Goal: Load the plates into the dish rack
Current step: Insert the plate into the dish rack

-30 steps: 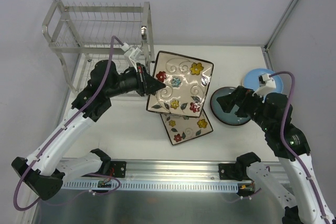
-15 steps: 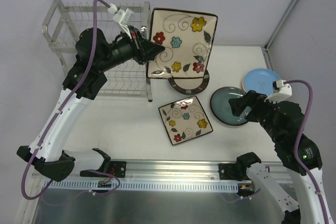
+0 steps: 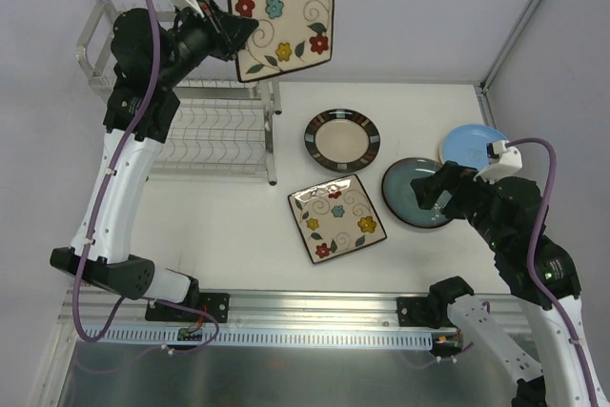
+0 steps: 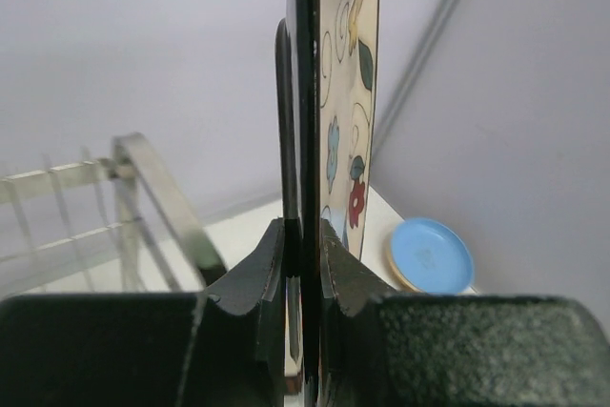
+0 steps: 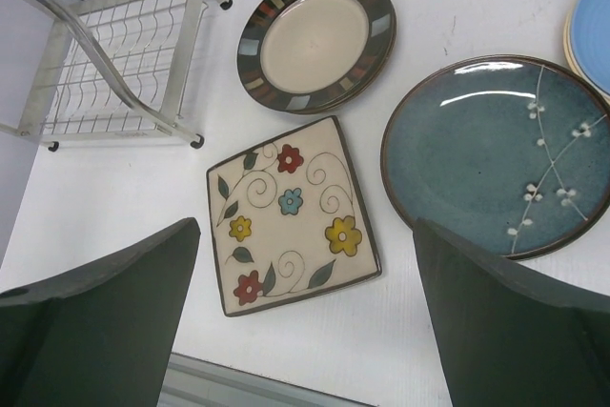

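Plates lay flat on the counter: a small square flower plate nearest, then a teal plate, a round dark-rimmed plate and a blue plate. The right end effector hung over the teal plate, fingers wide apart, holding nothing. Farther back, the left end effector was clamped on one edge of the big square flower plate, held high and on edge by the right end of the dish rack. That thin pinch might slip, or the plate might bang the rack's top bar. Room looked open to the right, with the wall close behind.
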